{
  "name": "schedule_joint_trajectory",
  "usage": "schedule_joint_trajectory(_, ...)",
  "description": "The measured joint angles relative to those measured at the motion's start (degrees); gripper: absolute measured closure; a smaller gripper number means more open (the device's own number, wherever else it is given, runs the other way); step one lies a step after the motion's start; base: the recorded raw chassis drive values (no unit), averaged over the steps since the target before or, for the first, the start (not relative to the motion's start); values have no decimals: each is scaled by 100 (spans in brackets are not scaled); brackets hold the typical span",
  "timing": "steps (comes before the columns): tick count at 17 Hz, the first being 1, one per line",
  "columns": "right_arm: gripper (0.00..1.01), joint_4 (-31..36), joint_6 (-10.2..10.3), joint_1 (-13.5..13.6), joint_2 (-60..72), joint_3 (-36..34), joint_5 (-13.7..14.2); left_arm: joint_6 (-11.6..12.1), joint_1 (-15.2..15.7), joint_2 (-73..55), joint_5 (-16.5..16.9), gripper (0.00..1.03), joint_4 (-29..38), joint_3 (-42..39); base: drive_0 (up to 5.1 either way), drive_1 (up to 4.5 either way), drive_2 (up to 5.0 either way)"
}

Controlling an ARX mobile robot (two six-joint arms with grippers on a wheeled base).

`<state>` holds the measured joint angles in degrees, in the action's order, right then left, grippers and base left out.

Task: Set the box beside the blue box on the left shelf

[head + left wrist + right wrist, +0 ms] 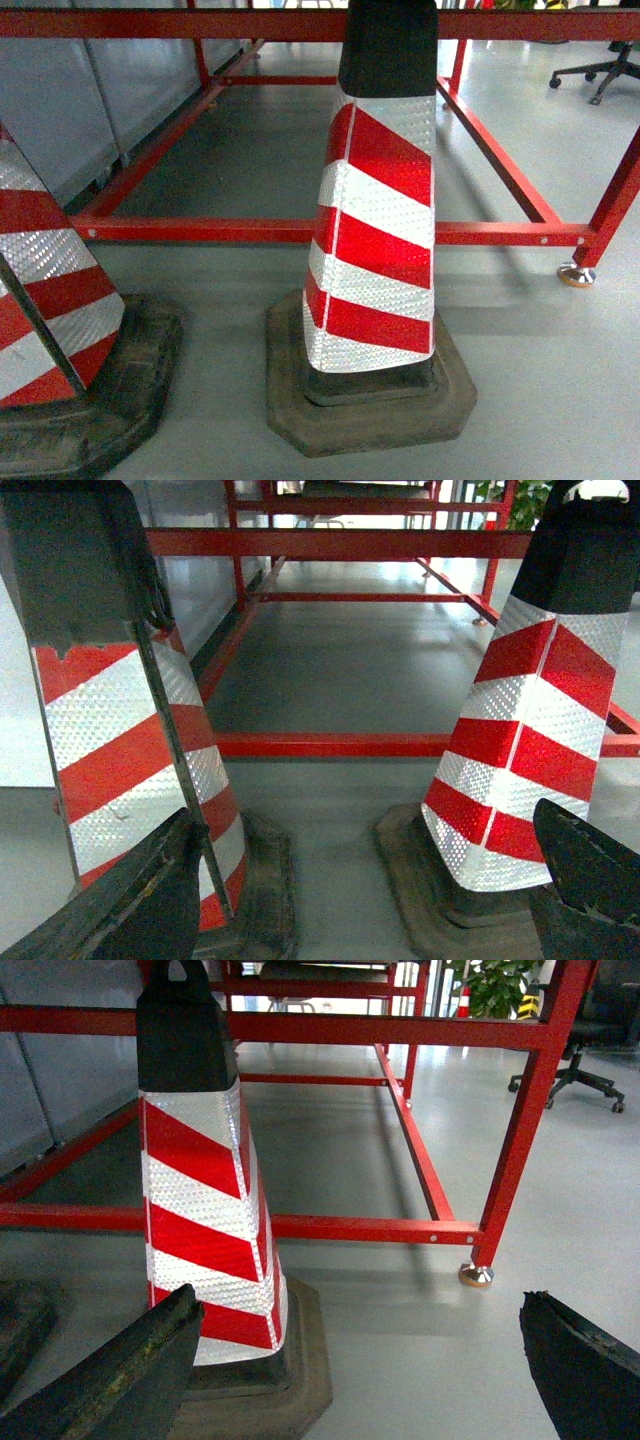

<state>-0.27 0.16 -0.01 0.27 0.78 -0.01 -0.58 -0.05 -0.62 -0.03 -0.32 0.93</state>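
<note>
two cones, one red frame, no crate in sight

the head view shows two traffic cones with red and white reflective stripes standing on a grey floor (560,380). one cone (375,240) fills the centre of the frame on a dark rubber base; a second cone (50,300) is cut off at the lower left edge. behind both runs a red metal frame (200,230), its low bar crossing the middle of the frame and one foot resting on the floor at the right. one black office chair (600,70) sits in the upper right corner.

the blue box of the task appears in none of the three views, and neither does any shelf with a blue box.

in the left wrist view the left gripper (365,900) shows two dark fingers at the lower corners, spread wide with nothing between them. in the right wrist view the right gripper (360,1370) likewise shows two dark fingers at the lower corners, parted and empty. one green plant (495,990) stands at the top right of that view.
</note>
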Motion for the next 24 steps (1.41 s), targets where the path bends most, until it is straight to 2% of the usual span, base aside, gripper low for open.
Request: schedule_joint_trajectory(24, 3, -4, -4, 0, 0, 0, 0, 59, 0, 0, 0, 5, -2, 0, 0, 0, 0)
